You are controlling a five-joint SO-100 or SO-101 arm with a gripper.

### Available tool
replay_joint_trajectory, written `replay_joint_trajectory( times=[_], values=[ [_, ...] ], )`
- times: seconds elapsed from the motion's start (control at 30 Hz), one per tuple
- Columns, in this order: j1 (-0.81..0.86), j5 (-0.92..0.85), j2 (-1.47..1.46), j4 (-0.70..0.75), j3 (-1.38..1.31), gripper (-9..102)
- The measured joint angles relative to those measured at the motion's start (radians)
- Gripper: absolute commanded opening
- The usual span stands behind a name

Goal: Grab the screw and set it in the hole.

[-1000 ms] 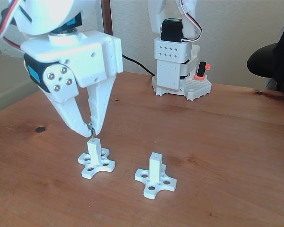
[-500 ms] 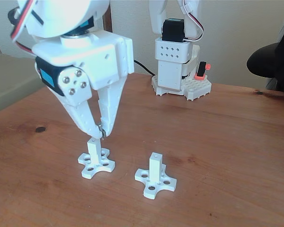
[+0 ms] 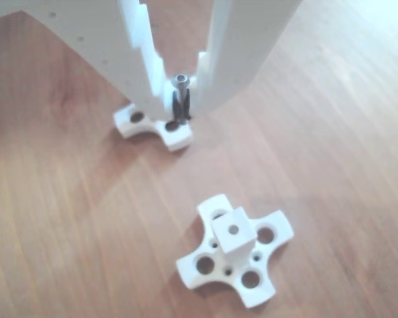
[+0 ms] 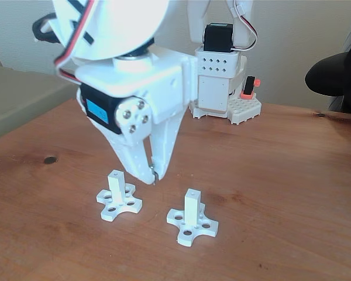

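gripper [image 4: 153, 175] is clenched on the screw [image 3: 180, 98], which we carry upright between the two white posts in the fixed view. grabbing is done; seating it in a hole [image 3: 233, 230] is left.

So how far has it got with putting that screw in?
The grab looks done: the claw is shut on the screw. In the fixed view it hangs between the two white posts, over neither. Left: line up over a post's hole, lower the screw in, and let go.
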Motion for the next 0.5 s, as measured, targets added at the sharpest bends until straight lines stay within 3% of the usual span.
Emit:
replay_joint_trajectory(
  times=[0.5],
  values=[
    [-0.044, 0.029, 0.026, 0.014, 0.008, -4]
  ],
)
